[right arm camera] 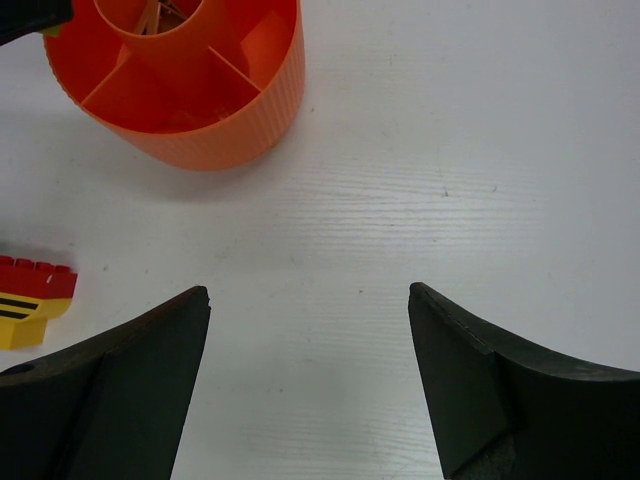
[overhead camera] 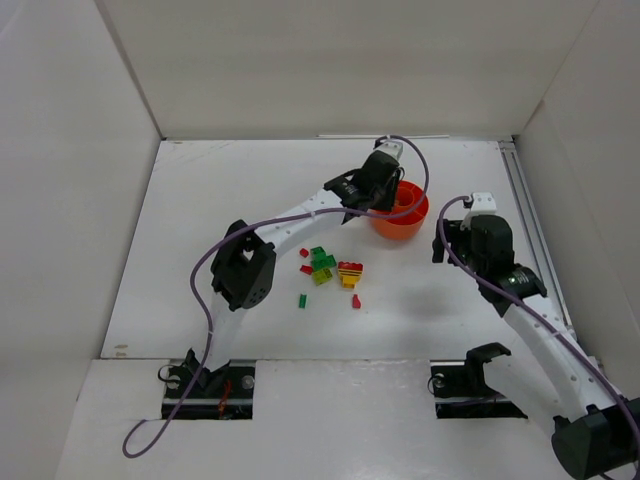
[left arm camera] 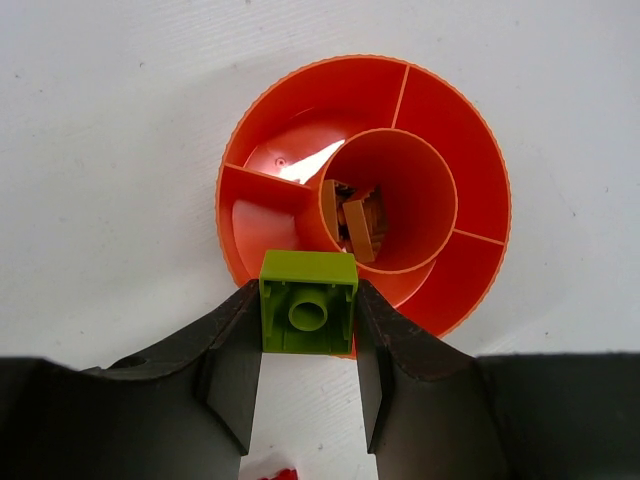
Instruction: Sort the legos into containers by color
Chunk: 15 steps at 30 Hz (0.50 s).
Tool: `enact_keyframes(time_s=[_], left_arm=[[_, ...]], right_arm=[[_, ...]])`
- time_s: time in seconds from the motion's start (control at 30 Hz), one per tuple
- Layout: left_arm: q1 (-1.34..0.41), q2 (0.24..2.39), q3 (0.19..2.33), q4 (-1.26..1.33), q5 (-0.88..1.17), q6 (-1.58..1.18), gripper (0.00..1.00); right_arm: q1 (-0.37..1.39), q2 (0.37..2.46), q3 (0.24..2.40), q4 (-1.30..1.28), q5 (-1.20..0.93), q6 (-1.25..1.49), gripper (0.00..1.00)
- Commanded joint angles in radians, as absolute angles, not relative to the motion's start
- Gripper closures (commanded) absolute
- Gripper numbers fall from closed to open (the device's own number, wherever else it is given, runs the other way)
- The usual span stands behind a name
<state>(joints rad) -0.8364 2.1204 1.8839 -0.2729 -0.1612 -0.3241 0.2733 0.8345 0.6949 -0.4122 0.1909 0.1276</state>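
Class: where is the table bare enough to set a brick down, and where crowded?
Bare: white table left of the left arm; the strip behind the round orange plastic bowl; the patch under the open right gripper. Crowded: the loose plastic bricks near the bowl, and over it, where the left gripper holds a lime-green brick.

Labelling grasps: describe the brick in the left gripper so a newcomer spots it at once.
Find the orange bowl right of the table's middle; the left gripper hangs over its rim. Between its fingers is a lime brick, the only one held: other bricks lie on the table or in the cup.
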Motion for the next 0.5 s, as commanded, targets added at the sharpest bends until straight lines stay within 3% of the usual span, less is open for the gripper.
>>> enact_keyframes(time_s=[0.0, 0.27, 0.47], left_arm=[[-0.838, 2.103, 1.899, -0.256, -0.147, -0.307, 0.67], [-0.838, 2.103, 1.908, -0.274, -0.138, -0.307, 0.47], [-0.838, 2.060, 1.908, -0.297, -0.129, -0.307, 0.46]], right_arm=[[0.267, 0.807, 0.716, -0.399, 0.196, 0.118, 0.15], [0.267, 0.816, 0.716, -0.399, 0.196, 0.118, 0.15], [0.267, 0.816, 0.716, -0.399, 0.196, 0.118, 0.15]])
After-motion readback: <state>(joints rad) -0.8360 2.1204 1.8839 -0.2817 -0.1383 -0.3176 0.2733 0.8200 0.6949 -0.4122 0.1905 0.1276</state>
